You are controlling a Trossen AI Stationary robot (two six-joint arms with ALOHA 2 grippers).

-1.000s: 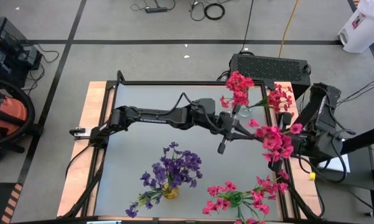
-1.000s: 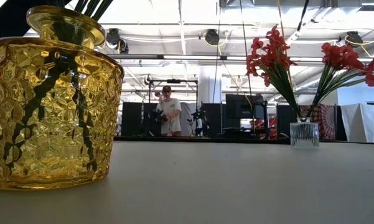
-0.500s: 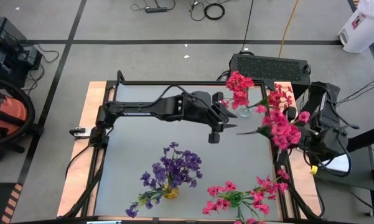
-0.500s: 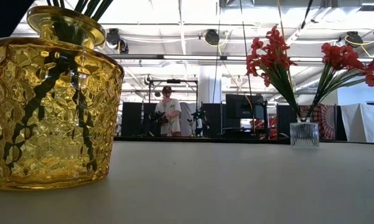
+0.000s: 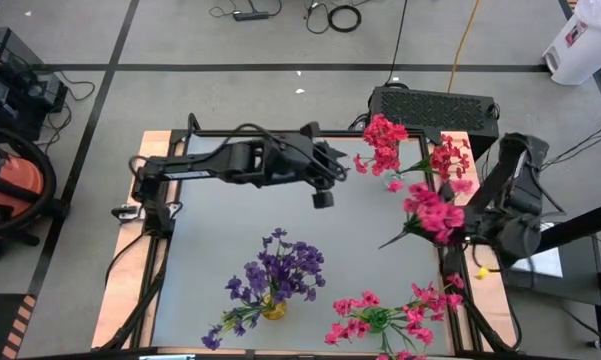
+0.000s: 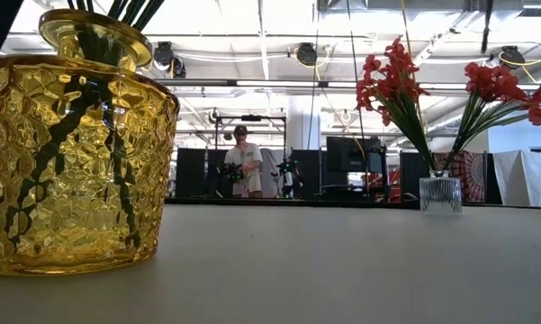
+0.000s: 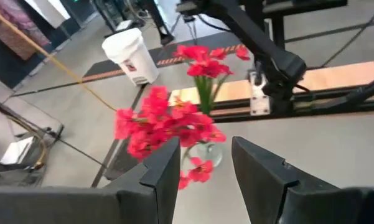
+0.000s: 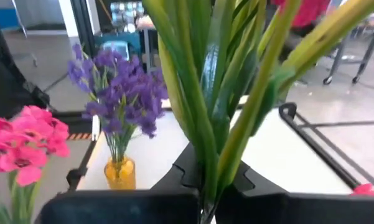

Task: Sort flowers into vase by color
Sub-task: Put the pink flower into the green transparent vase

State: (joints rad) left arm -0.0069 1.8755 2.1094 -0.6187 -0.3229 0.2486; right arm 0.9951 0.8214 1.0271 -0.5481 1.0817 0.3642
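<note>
My right gripper (image 5: pixel 460 226) is at the table's right edge, shut on a pink flower sprig (image 5: pixel 432 210) held above the table. A green tip (image 5: pixel 388 242) of the sprig points toward the near left. My left gripper (image 5: pixel 323 192) hangs open over the table's far middle with nothing between its fingers (image 7: pixel 202 171). In front of it, red flowers (image 7: pixel 168 121) stand in a clear vase (image 6: pixel 440 194) at the far right. Purple flowers (image 5: pixel 280 265) stand in a yellow vase (image 6: pixel 72 153) at the near middle. More pink flowers (image 5: pixel 380 315) stand near the front right. My right gripper pinches the sprig's bundle of green stems and leaves (image 8: pixel 210 177) between its two fingers. The fingers come about level from the table's right side. The stems fan out ahead of them to the pink blossoms (image 5: pixel 435 205). The sprig is lifted clear of the table.
Bare grey tabletop (image 5: pixel 230 230) lies between the vases. A black box (image 5: pixel 435 105) sits beyond the far right edge. A person (image 6: pixel 243 162) stands far off in the room behind the table.
My left gripper has drawn away from the pink sprig toward the table's far left, rising and turning. My right gripper has rolled at the right edge, swinging the sprig's blossoms toward the table's middle and its green tip toward the near left.
</note>
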